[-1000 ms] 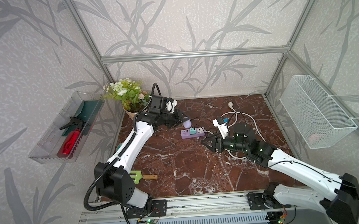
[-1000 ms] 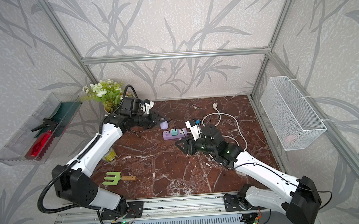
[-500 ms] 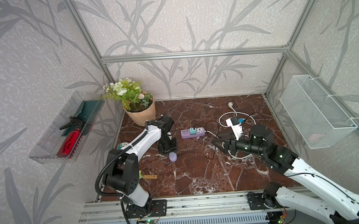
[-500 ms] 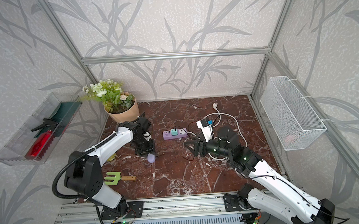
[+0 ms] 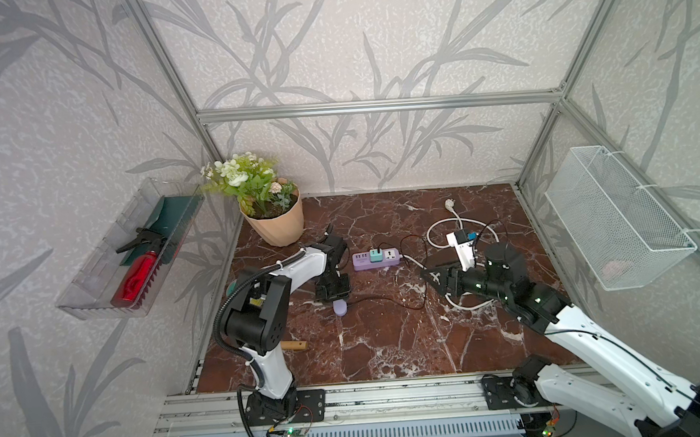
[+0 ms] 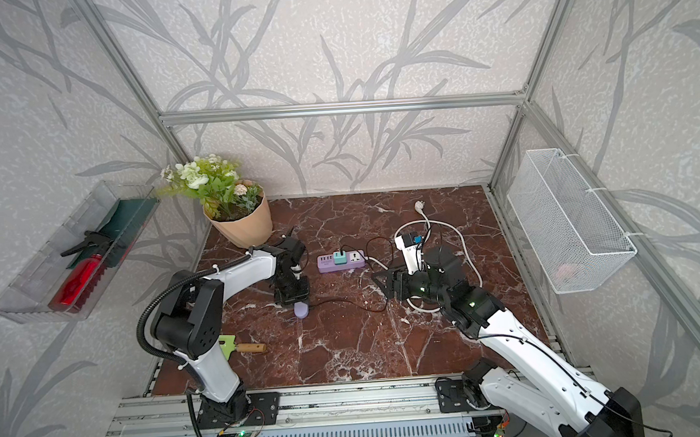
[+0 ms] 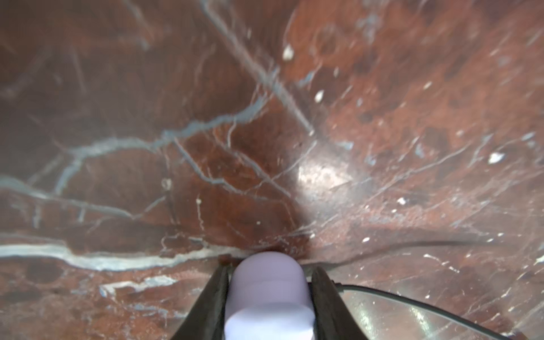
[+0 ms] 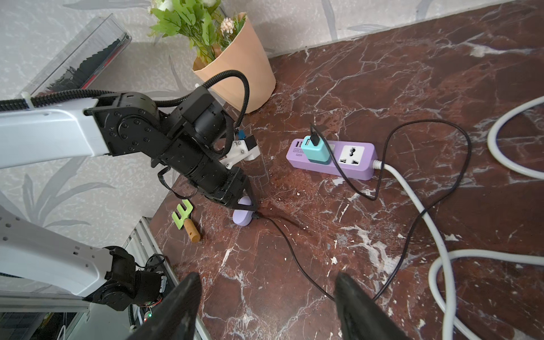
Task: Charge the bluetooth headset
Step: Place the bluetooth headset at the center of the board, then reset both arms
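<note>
The bluetooth headset (image 5: 340,308) (image 6: 301,311), a small pale-lavender oval case (image 8: 242,219), lies flat on the marble floor. My left gripper (image 5: 335,298) (image 7: 269,266) points down and is shut on its sides. A thin black cable (image 8: 294,253) runs from the teal adapter (image 8: 316,150) in the purple power strip (image 5: 378,260) (image 8: 353,160). The cable's plug end sits at the case's side by a left finger. My right gripper (image 5: 429,275) (image 8: 267,276) hovers to the right of the case, open and empty, with the cable passing beneath it.
A peach flower pot (image 5: 276,226) stands at the back left. A green hand rake (image 6: 239,348) lies near the left arm's base. A thick white cord (image 5: 461,227) coils at the right. A wire basket (image 5: 615,220) and a clear tray (image 5: 126,262) hang on the side walls.
The left gripper has brought the case from beside the power strip down to the floor in front. The right arm drew back to the right and its jaws opened wider.
</note>
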Controlling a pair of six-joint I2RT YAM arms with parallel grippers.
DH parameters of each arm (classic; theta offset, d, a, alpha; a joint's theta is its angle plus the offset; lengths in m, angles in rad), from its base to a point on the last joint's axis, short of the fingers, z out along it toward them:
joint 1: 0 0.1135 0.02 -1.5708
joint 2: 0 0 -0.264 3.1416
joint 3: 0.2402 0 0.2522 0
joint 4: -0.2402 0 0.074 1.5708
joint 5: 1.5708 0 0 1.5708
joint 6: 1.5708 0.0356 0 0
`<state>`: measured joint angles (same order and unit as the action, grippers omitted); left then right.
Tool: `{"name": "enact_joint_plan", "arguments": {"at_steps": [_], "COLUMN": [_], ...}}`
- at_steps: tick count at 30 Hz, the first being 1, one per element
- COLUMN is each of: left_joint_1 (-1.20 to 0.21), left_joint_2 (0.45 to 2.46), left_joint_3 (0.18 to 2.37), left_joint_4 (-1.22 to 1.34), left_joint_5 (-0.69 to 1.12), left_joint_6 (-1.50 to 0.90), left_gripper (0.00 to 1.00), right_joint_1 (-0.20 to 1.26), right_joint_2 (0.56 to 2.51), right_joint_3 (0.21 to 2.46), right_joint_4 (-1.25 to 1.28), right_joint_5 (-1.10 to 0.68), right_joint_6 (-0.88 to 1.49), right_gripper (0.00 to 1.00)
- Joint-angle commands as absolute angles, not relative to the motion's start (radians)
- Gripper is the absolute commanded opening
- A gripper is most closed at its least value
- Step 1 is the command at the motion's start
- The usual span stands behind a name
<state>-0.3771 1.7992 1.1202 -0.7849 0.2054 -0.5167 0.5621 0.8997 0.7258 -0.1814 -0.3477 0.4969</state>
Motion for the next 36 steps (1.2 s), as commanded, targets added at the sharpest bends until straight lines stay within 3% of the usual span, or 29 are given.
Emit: {"name": "enact_joint_plan", "arguments": {"at_steps": [1,3,6,10,11,12,19,23,27,30,34,36], "left_joint_1": [-0.387,-0.39,-0.39,-0.391,-0.391,-0.391,-0.379,-0.338,-0.293,-0.284,-0.263,-0.206], "left_joint_2": [1.831,1.841,1.847,1.812,1.798,1.783,1.592,1.438,1.305,1.25,1.236,1.255], "left_joint_3": [1.093,1.091,1.097,1.117,1.126,1.138,1.264,1.304,1.139,0.955,0.728,0.65], "left_joint_4": [-0.688,-0.682,-0.694,-0.735,-0.753,-0.775,-0.896,-0.783,-0.436,-0.114,0.185,0.246], "left_joint_5": [0.152,0.149,0.132,0.099,0.092,0.083,0.008,-0.196,-0.379,-0.479,-0.608,-0.605], "left_joint_6": [-0.525,-0.526,-0.525,-0.529,-0.528,-0.527,-0.518,-0.461,-0.371,-0.224,-0.062,-0.059], "left_gripper": [0.0,0.09,0.35,0.61,0.72,0.98,0.99,0.99,0.99,0.99,0.99,0.99], "right_joint_1": [0.557,0.558,0.557,0.537,0.521,0.503,0.329,0.309,0.308,0.308,0.308,0.311], "right_joint_2": [0.906,0.916,0.928,0.947,0.957,0.965,1.03,1.072,1.061,1.08,1.214,1.318], "right_joint_3": [0.709,0.71,0.709,0.713,0.717,0.719,0.814,0.867,0.774,0.639,0.424,0.415], "right_joint_4": [-0.136,-0.132,-0.125,-0.12,-0.122,-0.121,-0.243,-0.31,-0.101,0.11,0.596,0.621], "right_joint_5": [-0.334,-0.333,-0.322,-0.327,-0.339,-0.354,-0.32,0.03,0.224,0.441,0.347,0.4], "right_joint_6": [0.514,0.518,0.522,0.519,0.52,0.521,0.403,0.312,0.191,0.303,-0.053,-0.101], "right_gripper": [0.73,0.74,0.76,0.8,0.99,0.99,0.99,0.99,0.99,0.99,0.99,0.99]}}
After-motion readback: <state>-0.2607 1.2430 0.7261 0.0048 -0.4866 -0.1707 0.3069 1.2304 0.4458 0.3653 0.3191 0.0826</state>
